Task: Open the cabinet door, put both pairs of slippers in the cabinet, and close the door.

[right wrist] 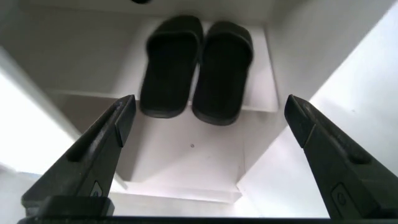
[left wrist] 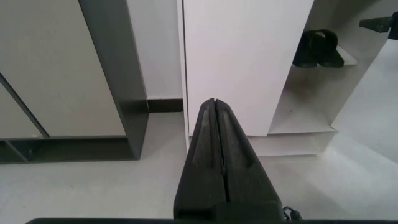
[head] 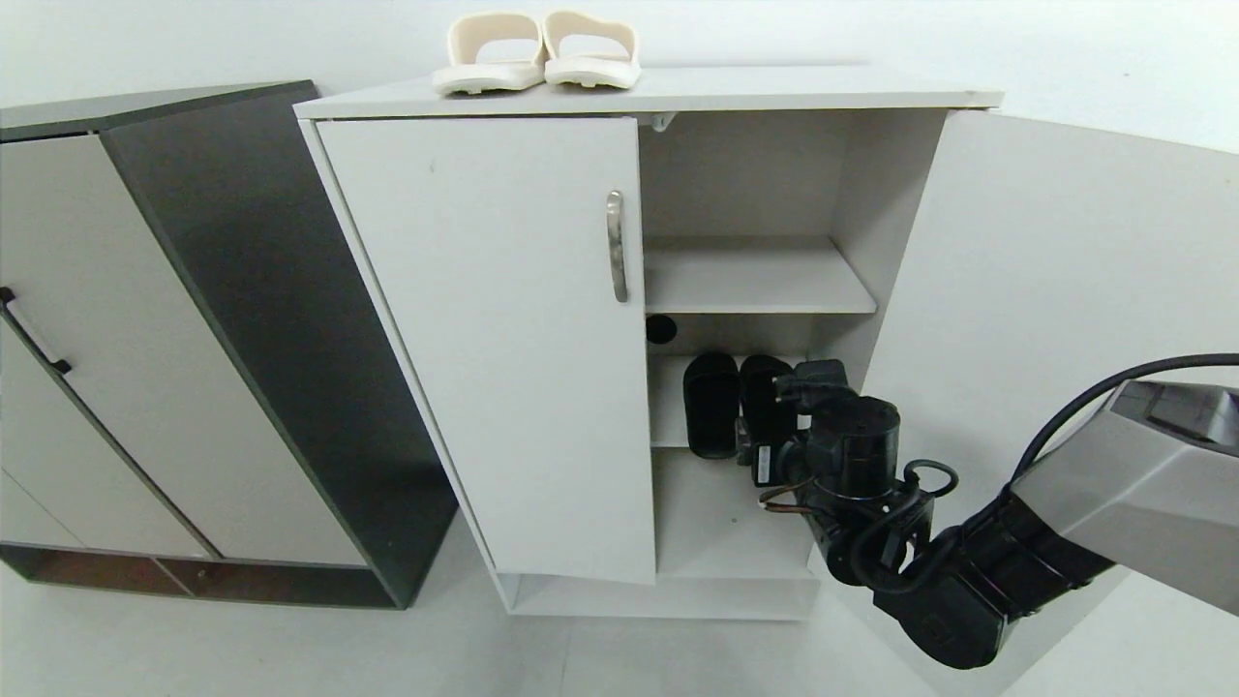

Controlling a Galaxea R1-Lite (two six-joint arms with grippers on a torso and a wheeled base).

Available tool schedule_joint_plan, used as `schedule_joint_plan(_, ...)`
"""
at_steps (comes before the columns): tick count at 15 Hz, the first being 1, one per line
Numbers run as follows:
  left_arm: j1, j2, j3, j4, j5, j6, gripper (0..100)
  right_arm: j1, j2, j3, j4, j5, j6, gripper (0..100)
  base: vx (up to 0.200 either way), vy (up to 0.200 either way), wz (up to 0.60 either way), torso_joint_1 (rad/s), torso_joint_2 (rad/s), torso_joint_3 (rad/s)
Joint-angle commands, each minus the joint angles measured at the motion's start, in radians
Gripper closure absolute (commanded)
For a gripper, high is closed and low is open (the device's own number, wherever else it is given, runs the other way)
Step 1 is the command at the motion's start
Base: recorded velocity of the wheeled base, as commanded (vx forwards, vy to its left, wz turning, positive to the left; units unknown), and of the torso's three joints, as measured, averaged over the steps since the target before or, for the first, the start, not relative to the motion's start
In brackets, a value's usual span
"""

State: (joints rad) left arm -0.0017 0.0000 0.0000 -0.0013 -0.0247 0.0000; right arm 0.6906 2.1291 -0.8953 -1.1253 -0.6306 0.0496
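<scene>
White cabinet (head: 678, 92): the right door (head: 1045, 290) is swung wide open. The left door (head: 503, 339) is closed, with its metal handle (head: 616, 246) upright along the inner edge.

Black slippers (head: 726, 402): you will find the pair side by side on the middle shelf (head: 668, 416) of the open right compartment, touching each other. Their near ends sit at the shelf's front edge. The upper shelf (head: 755, 276) is above them and the cabinet's bottom board (head: 716, 513) below.

Beige slippers (head: 537, 53): this pair rests side by side on top of the cabinet, above the closed left door.

Right tool (right wrist: 209, 106): your right arm reaches into the open compartment. The tool is just in front of the black slippers at their height, jaws spread wide and gripping nothing. In the right wrist view the pair appears between the two fingers, apart from both.

Left tool (left wrist: 214, 106): jaws are pressed together with nothing between them. It hangs above the floor (left wrist: 93, 186), well short of the cabinet, pointing at the lower part of the closed left door.

A dark grey cabinet (head: 271, 290) stands just beside the white one, on your left.
</scene>
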Motion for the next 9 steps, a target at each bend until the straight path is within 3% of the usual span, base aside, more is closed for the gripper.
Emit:
schedule_joint_plan(1, 0.0, 0.002, 0.0, 0.0, 0.0, 0.0, 100, 0.0, -0.011, 0.047, -0.033, 0.028, -0.027, 0, 0.0, 0.0, 0.0, 0.002, 0.01, 0.066)
schedule_joint_plan(6, 0.0, 0.002, 0.0, 0.0, 0.0, 0.0, 100, 0.0, 0.006, 0.069, -0.065, 0.028, -0.034, 0, 0.0, 0.0, 0.0, 0.0, 0.0, 0.0)
schedule_joint_plan(9, 0.0, 0.002, 0.0, 0.0, 0.0, 0.0, 100, 0.003, 0.012, 0.082, -0.08, 0.031, -0.036, 0, 0.0, 0.2, 0.0, 0.004, 0.0, 0.004)
